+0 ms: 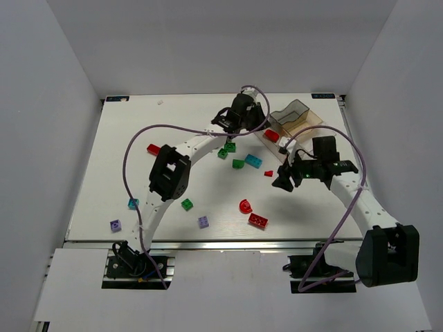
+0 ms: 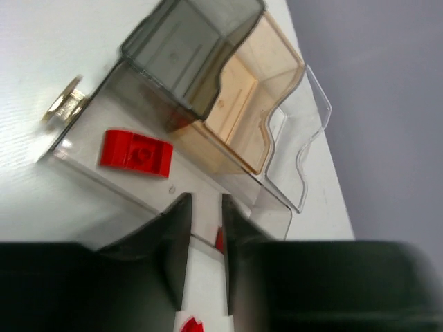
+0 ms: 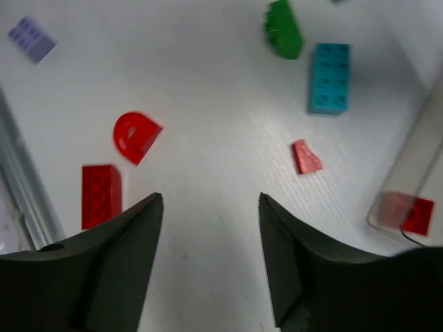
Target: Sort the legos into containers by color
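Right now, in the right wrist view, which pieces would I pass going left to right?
Pale purple brick → red rectangular brick → red curved piece → green brick → cyan brick → red brick inside the tray, seen through the tray wall.

tray (image 1: 299, 105): clear smoky, divided, upright, far right of worktop (image 1: 104, 173) | red brick (image 2: 135, 152): flat in one compartment | loose bricks (image 1: 253, 160): green, red, cyan, purple, scattered mid-worktop | curved red piece (image 1: 245, 205): toward front edge

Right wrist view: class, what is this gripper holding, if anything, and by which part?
Nothing. The right gripper is open above the table, with nothing between its fingers.
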`<state>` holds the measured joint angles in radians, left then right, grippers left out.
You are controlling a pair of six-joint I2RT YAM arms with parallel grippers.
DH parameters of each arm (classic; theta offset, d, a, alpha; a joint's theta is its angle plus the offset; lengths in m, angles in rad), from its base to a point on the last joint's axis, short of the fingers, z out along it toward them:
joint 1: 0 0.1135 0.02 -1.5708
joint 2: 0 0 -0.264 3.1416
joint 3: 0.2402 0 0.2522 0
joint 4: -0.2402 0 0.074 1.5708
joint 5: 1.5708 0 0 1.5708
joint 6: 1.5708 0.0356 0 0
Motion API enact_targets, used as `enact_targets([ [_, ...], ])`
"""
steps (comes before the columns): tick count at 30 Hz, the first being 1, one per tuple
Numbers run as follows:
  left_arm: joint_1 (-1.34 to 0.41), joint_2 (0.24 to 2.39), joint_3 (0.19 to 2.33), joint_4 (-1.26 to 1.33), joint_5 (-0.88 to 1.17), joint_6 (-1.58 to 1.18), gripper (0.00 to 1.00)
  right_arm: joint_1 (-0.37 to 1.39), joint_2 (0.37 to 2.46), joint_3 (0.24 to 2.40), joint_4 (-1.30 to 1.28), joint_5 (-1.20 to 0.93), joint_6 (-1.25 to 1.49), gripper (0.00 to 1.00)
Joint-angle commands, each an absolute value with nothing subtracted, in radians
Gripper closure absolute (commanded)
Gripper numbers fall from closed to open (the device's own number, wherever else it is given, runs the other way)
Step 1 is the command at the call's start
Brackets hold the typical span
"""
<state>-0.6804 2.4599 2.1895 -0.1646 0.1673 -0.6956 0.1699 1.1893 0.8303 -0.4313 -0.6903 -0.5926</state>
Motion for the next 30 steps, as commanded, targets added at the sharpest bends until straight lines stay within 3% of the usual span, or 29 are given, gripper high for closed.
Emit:
enact_targets([
  [1,-0.654,2.208,2.091,-0.23,0.065,-0.596,0.81,0.179,1.219,0.865,-0.655,-0.9,-0.901,0.4],
  [3,-0.643,2.055,1.989,-0.25,0.015,-0.565,0.85,0.196,1.252,0.839,-0.733,-0.888,-1.01,0.42],
  [4,-0.631,2.001,1.867,-0.259,-0.023,-0.549,0.82,0.228,1.256,0.825,-0.741,-0.87,-1.028,0.4],
  [5,-0.618,1.899,1.805,-0.265,-0.032,-0.545,0.76,0.242,1.261,0.813,-0.745,-0.838,-1.04,0.38],
  [6,-0.608,1.844,1.687,-0.284,-0.052,-0.542,0.54,0.283,1.258,0.787,-0.744,-0.825,-1.061,0.32],
  [7,-0.607,1.792,1.624,-0.293,-0.06,-0.543,0.43,0.296,1.25,0.776,-0.744,-0.812,-1.069,0.3],
  [10,-0.607,1.607,1.394,-0.321,-0.075,-0.569,0.3,0.359,1.221,0.727,-0.72,-0.773,-1.078,0.2],
  [16,-0.607,1.297,1.06,-0.344,-0.109,-0.721,0.28,0.514,1.221,0.654,-0.566,-0.675,-0.903,0.11],
  [20,-0.607,1.146,0.899,-0.367,-0.158,-0.793,0.27,0.598,1.221,0.62,-0.433,-0.556,-0.763,0.11],
  [29,-0.618,1.06,0.859,-0.474,-0.181,-0.821,0.27,0.69,1.227,0.526,-0.235,-0.33,-0.609,0.26],
  [30,-0.618,1.057,0.851,-0.469,-0.179,-0.824,0.27,0.698,1.23,0.514,-0.227,-0.328,-0.597,0.32],
])
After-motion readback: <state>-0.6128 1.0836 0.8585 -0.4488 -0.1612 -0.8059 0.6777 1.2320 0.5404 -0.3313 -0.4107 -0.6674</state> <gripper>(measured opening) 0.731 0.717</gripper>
